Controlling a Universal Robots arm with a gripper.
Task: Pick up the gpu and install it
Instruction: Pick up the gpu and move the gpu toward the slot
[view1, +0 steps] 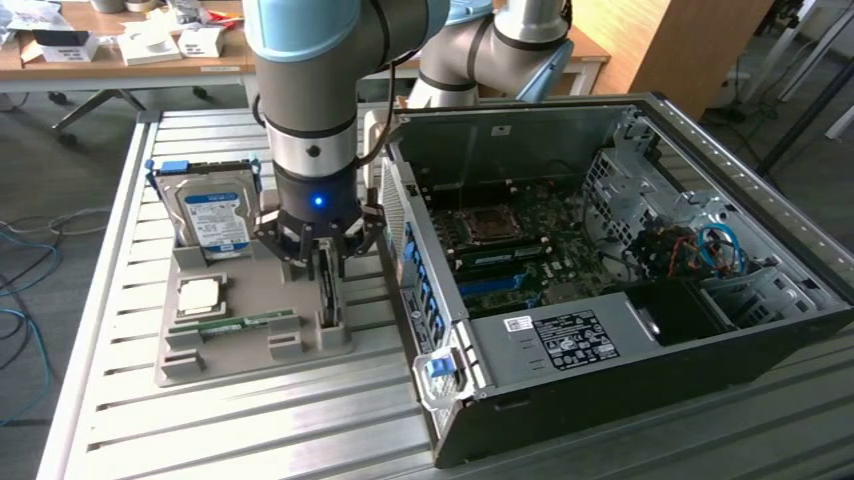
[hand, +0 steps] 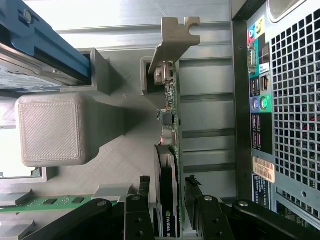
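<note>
Pincer (hand: 168, 184) is open, with one finger on each side of the gpu (hand: 170, 125). The gpu stands on its thin edge in the grey holder (view1: 187, 365) on the tabletop (view1: 107, 400), beside the computer case (view1: 641, 330). It looks light, stiff and easy to break, so hold its flat sides gently.

gpu (view1: 326, 295) upright in holder (view1: 227, 362), beside case (view1: 627, 395)

I count one gpu (view1: 327, 292), one hard drive (view1: 214, 220), one green memory stick (view1: 248, 324), one square processor chip (view1: 200, 295), one grey holder (view1: 240, 362), one open computer case (view1: 641, 395) and one robot arm (view1: 314, 100).
</note>
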